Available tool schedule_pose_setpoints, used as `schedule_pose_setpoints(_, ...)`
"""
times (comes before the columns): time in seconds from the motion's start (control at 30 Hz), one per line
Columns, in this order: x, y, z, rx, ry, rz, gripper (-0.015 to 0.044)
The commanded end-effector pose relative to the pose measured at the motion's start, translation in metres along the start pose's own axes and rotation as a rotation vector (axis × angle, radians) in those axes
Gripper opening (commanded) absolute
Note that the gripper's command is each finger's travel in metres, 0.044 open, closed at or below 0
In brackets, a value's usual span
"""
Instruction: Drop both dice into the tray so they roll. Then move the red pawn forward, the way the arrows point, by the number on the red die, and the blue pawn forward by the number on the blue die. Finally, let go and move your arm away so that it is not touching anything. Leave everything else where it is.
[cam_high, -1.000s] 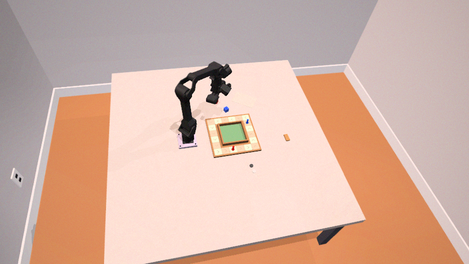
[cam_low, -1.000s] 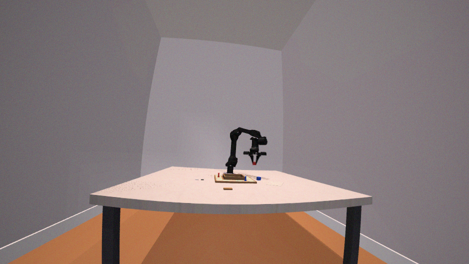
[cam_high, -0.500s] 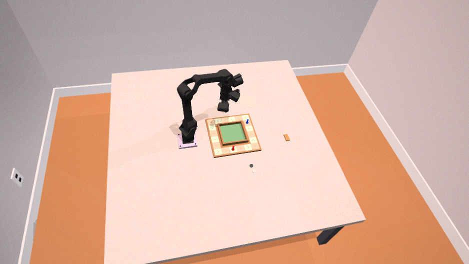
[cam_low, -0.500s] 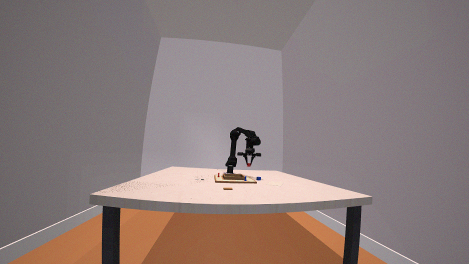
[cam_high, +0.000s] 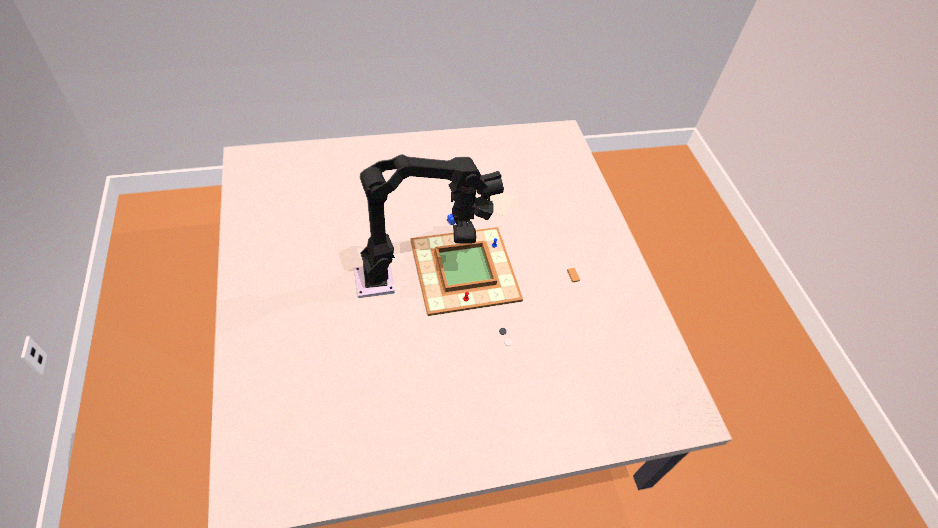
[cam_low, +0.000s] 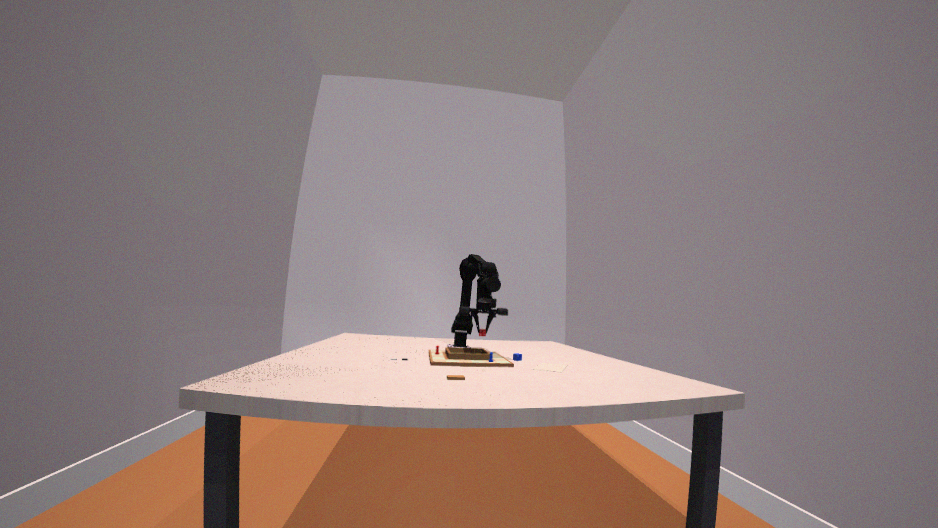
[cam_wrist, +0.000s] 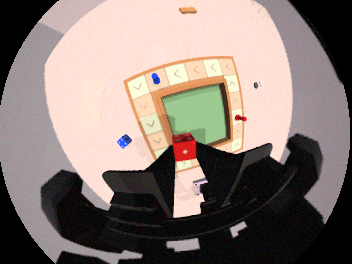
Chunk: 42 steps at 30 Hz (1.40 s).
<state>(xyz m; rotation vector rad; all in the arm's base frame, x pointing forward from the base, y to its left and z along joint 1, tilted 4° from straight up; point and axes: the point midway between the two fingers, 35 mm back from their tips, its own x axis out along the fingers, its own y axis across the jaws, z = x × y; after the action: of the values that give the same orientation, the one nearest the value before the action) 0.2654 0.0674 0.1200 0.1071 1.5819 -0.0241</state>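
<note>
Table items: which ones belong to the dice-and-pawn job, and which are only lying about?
Job:
red die, held in the gripper
blue die, on the table
tray
red pawn
blue pawn
arrow board

Lying about:
orange block
dark disc
white disc
pale card
</note>
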Motion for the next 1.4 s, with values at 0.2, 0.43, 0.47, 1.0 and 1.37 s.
schedule_pose_setpoints(0.2, 0.011, -0.048, 0.014, -0.127, 0.008, -0.006, 0.0000)
schedule_pose_setpoints(0.43, 0.012, -0.055, 0.016, -0.145, -0.015, -0.005, 0.0000)
schedule_pose_setpoints(0.47, 0.013, -0.055, 0.016, -0.145, -0.042, -0.003, 0.0000)
schedule_pose_setpoints(1.0, 0.019, -0.054, 0.020, -0.139, -0.586, 0.034, 0.0000)
schedule_pose_setpoints(1.37, 0.021, -0.055, 0.020, -0.138, -0.839, 0.056, 0.0000)
